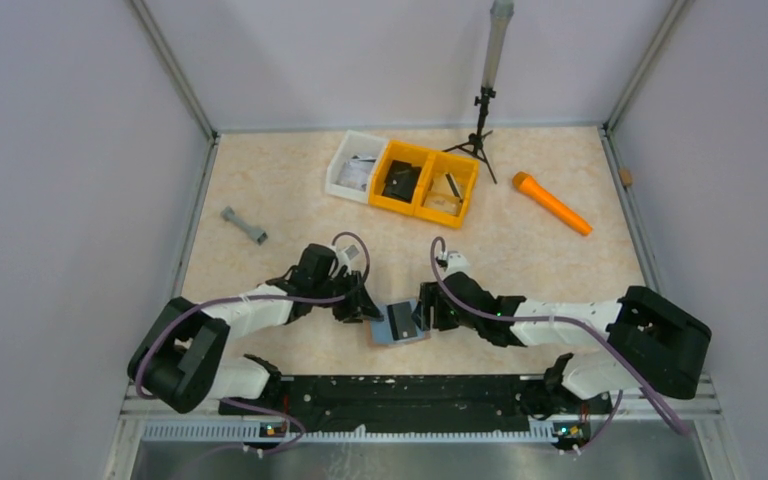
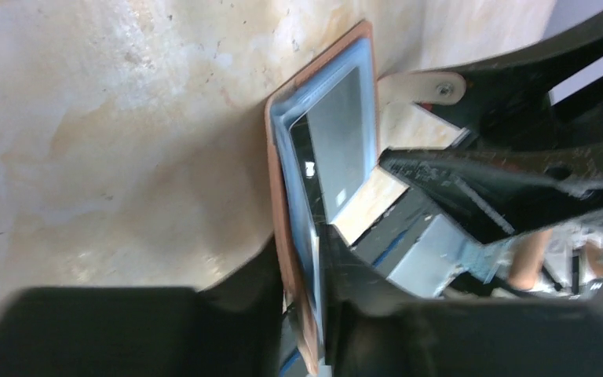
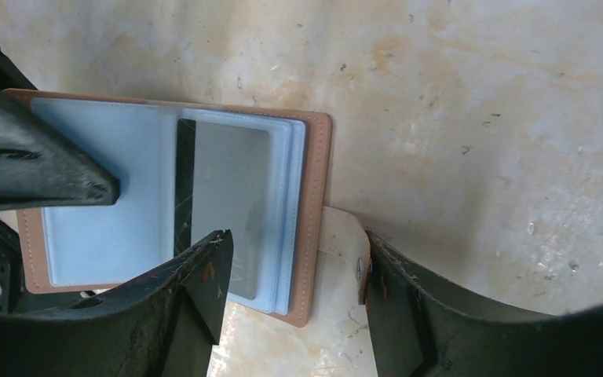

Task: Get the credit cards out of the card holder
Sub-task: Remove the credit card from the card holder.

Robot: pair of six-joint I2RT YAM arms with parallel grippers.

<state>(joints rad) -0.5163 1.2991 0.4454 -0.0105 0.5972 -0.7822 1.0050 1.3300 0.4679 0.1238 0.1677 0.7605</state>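
Reddish-brown leather folding card holder (image 3: 316, 196) is lying open on the beige desk (image 3: 479, 118) between both arms. Thin greyish credit card (image 3: 232, 181) is sitting in a sleeve, probably stiff, light and slippery; pinch its edge. Right gripper (image 3: 292, 245) is straddling the holder's edge, jaws wide, holding nothing. Left gripper (image 2: 298, 263) is straddling the other leaf, closing on it.

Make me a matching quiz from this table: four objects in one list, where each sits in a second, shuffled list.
1 card holder
2 orange cylinder
3 grey dumbbell-shaped piece
4 white bin

A left part of the table
B against the yellow bins
C open, between the left end effector and the right end effector
D right side, toward the back

Pairs: 1-C, 2-D, 3-A, 4-B
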